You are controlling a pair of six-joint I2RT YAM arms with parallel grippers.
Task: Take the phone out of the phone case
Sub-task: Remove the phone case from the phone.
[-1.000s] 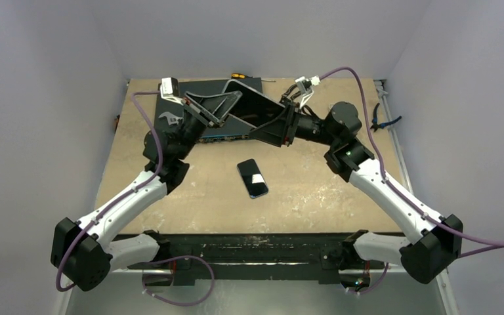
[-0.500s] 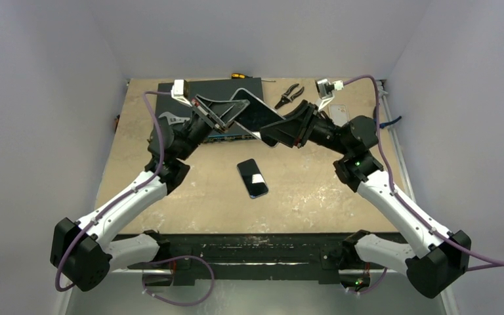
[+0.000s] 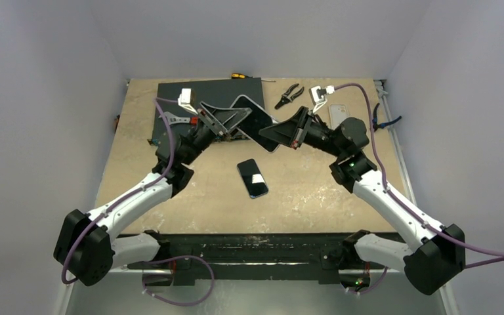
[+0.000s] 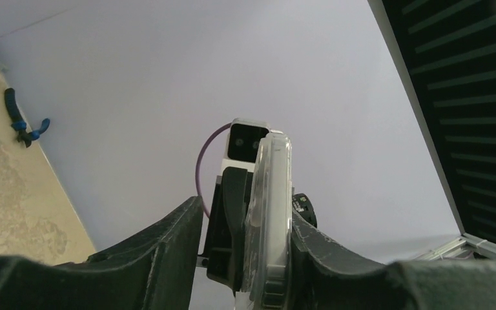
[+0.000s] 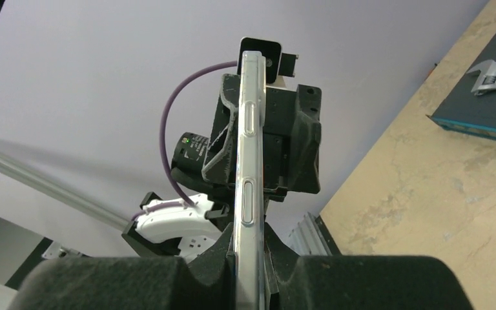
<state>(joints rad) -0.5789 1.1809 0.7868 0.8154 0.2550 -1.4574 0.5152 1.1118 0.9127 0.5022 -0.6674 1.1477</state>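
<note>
Meeting tip to tip above the far half of the worktop (image 3: 315,190), the two arms hold a dark phone in a clear case (image 3: 254,113) roughly flat, screen up, between them. The right fingers (image 5: 361,284) are clamped on one end of the case, one on each face, with its side buttons turned toward the right wrist camera. The left fingers (image 4: 161,258) stand parted around the opposite end: one lies against the case, while the other shows a gap. Another dark phone (image 3: 252,178) lies flat on the bare worktop, nearer the arm bases and well apart from the raised case. Behind the arms, a dark board (image 3: 197,92) carries a wrench (image 5: 494,74). Pliers (image 3: 291,94) lie just to its right, and a screwdriver (image 3: 238,75) rests at its far edge by the back wall.
</note>
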